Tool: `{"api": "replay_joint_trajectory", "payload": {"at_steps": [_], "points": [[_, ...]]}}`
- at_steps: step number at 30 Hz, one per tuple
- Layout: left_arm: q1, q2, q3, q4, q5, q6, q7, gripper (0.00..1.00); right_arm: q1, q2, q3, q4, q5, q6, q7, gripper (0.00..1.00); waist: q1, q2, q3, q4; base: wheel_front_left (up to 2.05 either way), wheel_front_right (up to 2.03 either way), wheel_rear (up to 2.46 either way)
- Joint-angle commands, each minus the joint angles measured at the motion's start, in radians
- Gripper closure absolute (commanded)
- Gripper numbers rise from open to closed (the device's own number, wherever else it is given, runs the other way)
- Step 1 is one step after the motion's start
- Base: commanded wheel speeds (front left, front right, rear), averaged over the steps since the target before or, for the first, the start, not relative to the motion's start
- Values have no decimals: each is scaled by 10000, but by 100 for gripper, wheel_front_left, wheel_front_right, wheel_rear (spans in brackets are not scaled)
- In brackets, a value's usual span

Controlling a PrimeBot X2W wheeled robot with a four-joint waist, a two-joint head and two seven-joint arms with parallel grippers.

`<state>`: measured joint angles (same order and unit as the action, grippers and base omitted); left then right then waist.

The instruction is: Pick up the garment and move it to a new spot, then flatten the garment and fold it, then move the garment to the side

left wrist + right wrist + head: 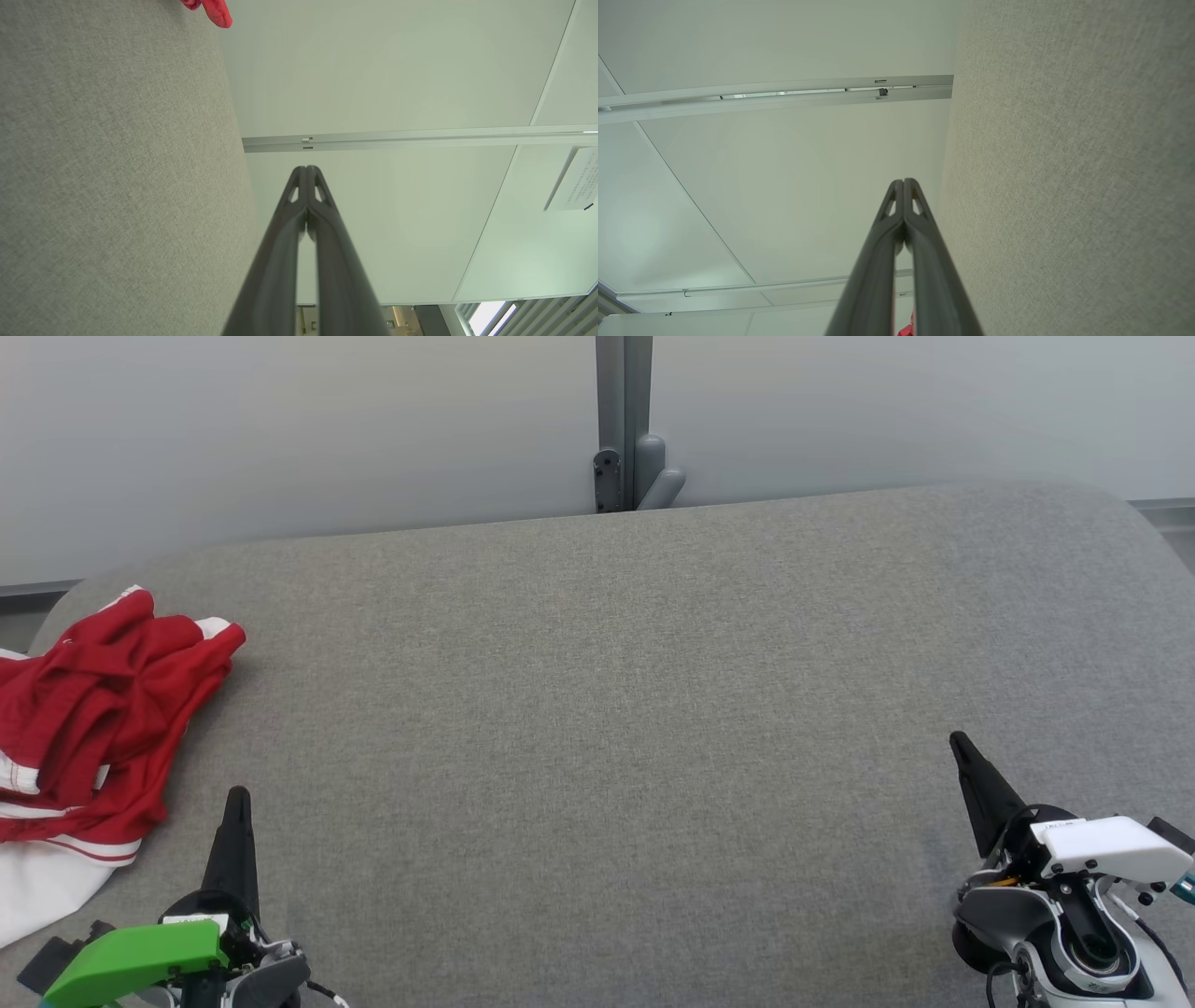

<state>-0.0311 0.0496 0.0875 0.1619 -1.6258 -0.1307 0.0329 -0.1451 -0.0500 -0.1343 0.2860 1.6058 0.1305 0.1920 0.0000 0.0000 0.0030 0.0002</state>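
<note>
- Head view: the garment (103, 709), red with white trim, lies crumpled on the grey tabletop (607, 709). It is just ahead and to the left of the left pincer (238, 798) and well apart from the right pincer (962, 747).
- Both pincers are pressed together and hold nothing.
- By my judgement the step in hand is the first pick-up, not yet begun.
- The next move calls for the left pincer to spread, reach forward-left and pinch a raised fold.
- The garment lies loose on the tabletop, not inside any container.
</note>
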Motion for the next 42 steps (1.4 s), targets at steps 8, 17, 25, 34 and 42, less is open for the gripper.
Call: {"api": "replay_joint_trajectory", "payload": {"at_steps": [8, 17, 25, 34, 42], "points": [[116, -2, 7, -6, 60, -24, -7, 100, -49, -8, 4, 17, -4, 4, 14, 100, 0, 0, 0, 0, 0, 0, 0], [116, -2, 7, -6, 60, -24, -8, 100, -49, -8, 4, 17, -5, 4, 14, 100, 0, 0, 0, 0, 0, 0, 0], [117, -2, 6, -6, 60, -24, -8, 100, -49, -8, 3, 17, -5, 4, 14, 100, 0, 0, 0, 0, 0, 0, 0], [117, -2, 6, -6, 61, -24, -8, 100, -49, -8, 3, 16, -5, 4, 14, 100, 0, 0, 0, 0, 0, 0, 0], [117, -2, 6, -6, 61, -24, -8, 100, -49, -8, 3, 16, -5, 4, 14, 100, 0, 0, 0, 0, 0, 0, 0]]}}
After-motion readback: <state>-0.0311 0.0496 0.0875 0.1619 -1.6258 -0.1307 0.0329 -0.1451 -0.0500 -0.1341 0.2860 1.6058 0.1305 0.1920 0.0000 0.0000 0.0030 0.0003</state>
